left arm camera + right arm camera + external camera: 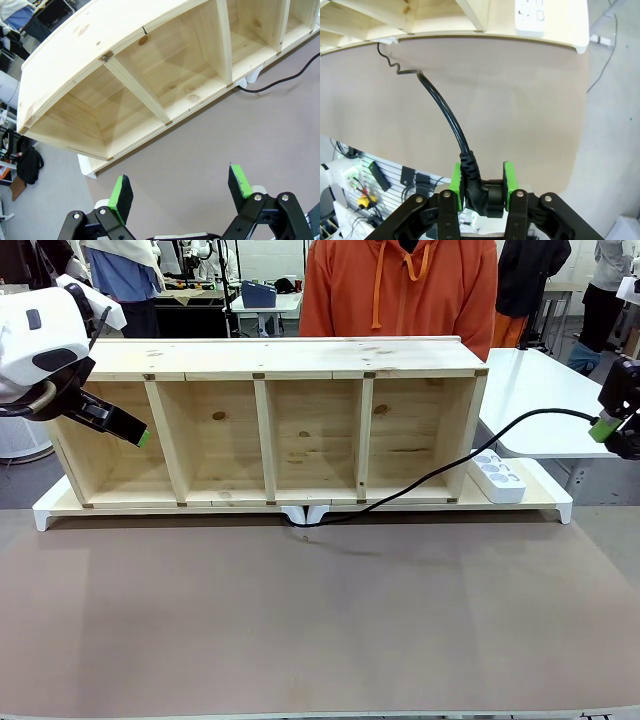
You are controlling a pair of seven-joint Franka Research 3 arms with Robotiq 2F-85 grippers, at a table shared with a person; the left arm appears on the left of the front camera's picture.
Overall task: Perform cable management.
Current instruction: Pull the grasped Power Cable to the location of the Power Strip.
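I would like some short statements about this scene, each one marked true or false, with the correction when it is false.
1. The right arm's jaws are shut on the plug of the cable. True.
2. The left arm's jaws hold the cable. False: they stand open and empty.
3. The power strip lies inside the wooden shelf. False: it lies on the white base, right of the shelf.
4. The shelf has four compartments. True.

Thin black cable [452,121], plug [481,192] raised, seemingly slack
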